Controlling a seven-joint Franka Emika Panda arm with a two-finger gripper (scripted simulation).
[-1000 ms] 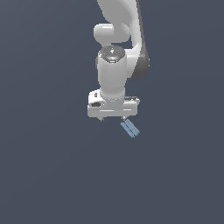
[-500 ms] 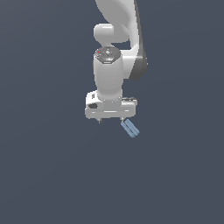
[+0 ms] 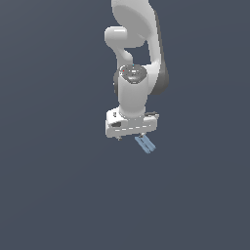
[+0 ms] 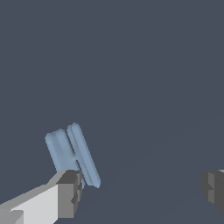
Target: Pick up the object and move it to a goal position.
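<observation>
The object is a small light-blue piece of two parallel flat bars lying on the dark grey floor. In the exterior view it lies just below and to the right of my white gripper, which hangs from the arm pointing down. In the wrist view the object lies close beside one grey fingertip, partly behind it. The other fingertip is far off, so my gripper is wide open and holds nothing.
Plain dark grey floor lies all around. The white arm rises above the gripper. No other objects or goal marker show.
The gripper has sunk slightly and shifted a little toward the exterior view's right, closer to the object. The object has not moved.
</observation>
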